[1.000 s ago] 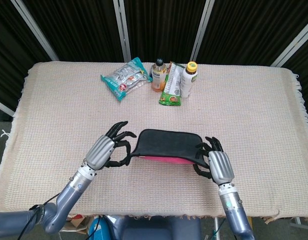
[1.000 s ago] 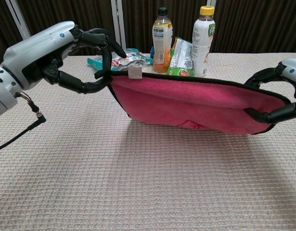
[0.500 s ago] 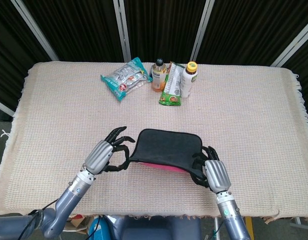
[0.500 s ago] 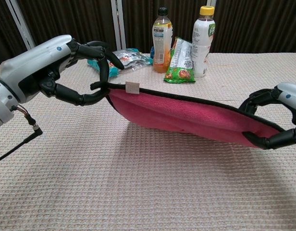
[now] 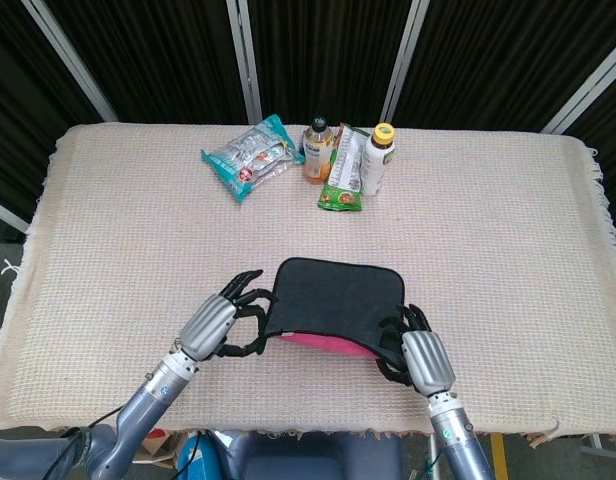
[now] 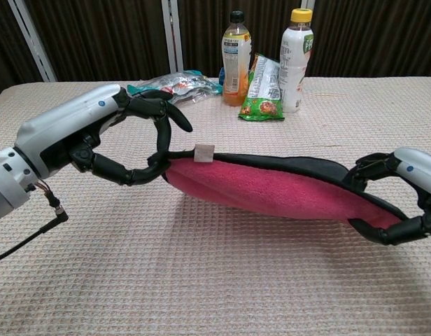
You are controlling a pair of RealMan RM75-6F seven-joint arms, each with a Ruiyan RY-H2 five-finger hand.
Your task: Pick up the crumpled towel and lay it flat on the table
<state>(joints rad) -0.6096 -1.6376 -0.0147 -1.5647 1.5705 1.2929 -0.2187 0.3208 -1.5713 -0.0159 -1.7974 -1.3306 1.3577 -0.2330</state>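
While the left hand [image 6: 107, 150] pinched the towel's left near corner between thumb and a curled finger, the right hand [image 6: 404, 199] held the right near corner in the same way, its remaining fingers loosely bent. Between the two hands the towel [image 5: 333, 300] was stretched out, black side up and pink side down, low over the near centre of the counter [image 5: 488, 210]. In the chest view the pink underside sagged toward the cloth; whether it touched the counter could not be told. A small white tag [image 6: 203, 153] stood at the left edge, just beside the left fingers.

The step in hand was judged to be the final lowering and release. To do it well:

1. Both hands should descend level and together, with tension kept across the width so that no fold forms beneath.
2. The far edge should settle first, then the near edge, so that the pink side lies fully on the counter.
3. The pinches should open only once the cloth rests flat; each hand should then withdraw outward, not upward, to avoid dragging a corner.

The bottles [image 5: 318, 148] and snack packets [image 5: 250, 157] stood well apart at the far side and posed no obstruction.
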